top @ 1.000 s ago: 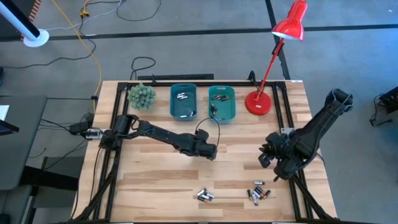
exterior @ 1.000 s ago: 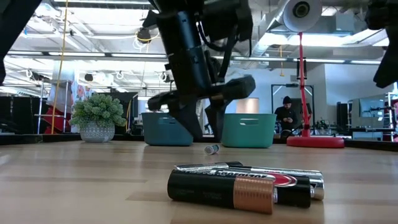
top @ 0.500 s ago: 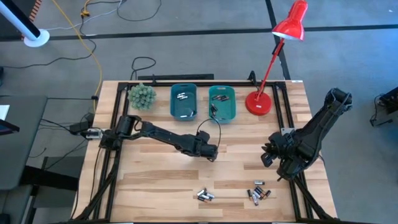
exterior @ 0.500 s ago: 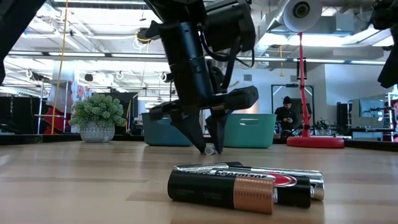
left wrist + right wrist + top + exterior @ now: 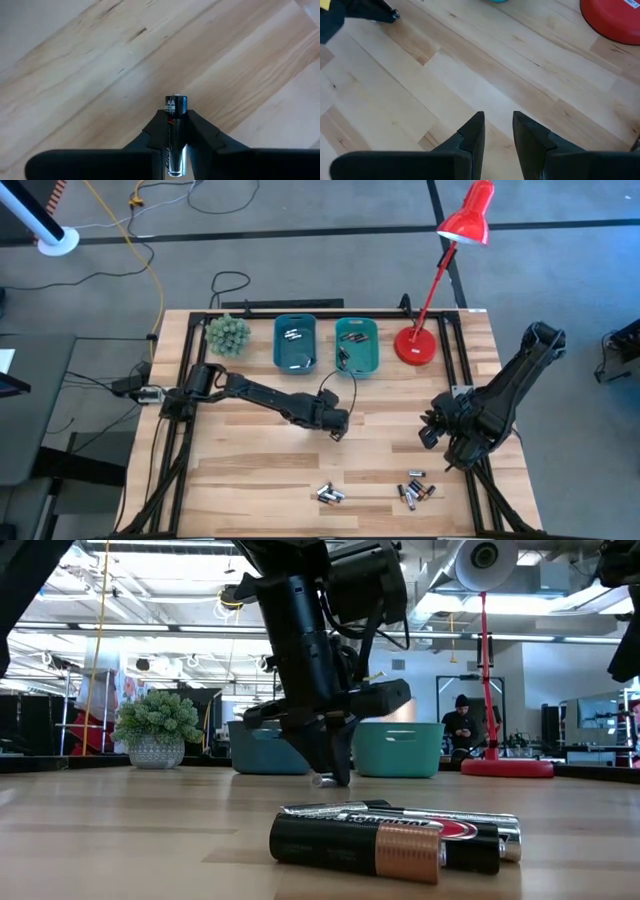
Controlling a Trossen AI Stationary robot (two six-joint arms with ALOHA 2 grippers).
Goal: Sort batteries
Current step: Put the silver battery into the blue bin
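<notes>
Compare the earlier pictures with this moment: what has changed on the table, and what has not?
The left gripper came down and closed on the lone AA battery mid-table. The right gripper, the two teal bins and the front battery piles stayed put.

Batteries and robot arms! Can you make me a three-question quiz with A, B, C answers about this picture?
1. Where is the left pincer?
A. mid-table, in front of the bins
B. inside a bin
C. beside the lamp

2. How many teal bins stand at the back of the table?
A. one
B. two
C. four

3. What is the left pincer doing?
A. hanging wide open
B. holding the plant
C. shut on an AA battery

Answers: 1 A, the high view shows it mid-table, in front of the bins. 2 B, two bins sit side by side between the plant and the lamp. 3 C, the left wrist view shows the fingers clamping the battery.
</notes>
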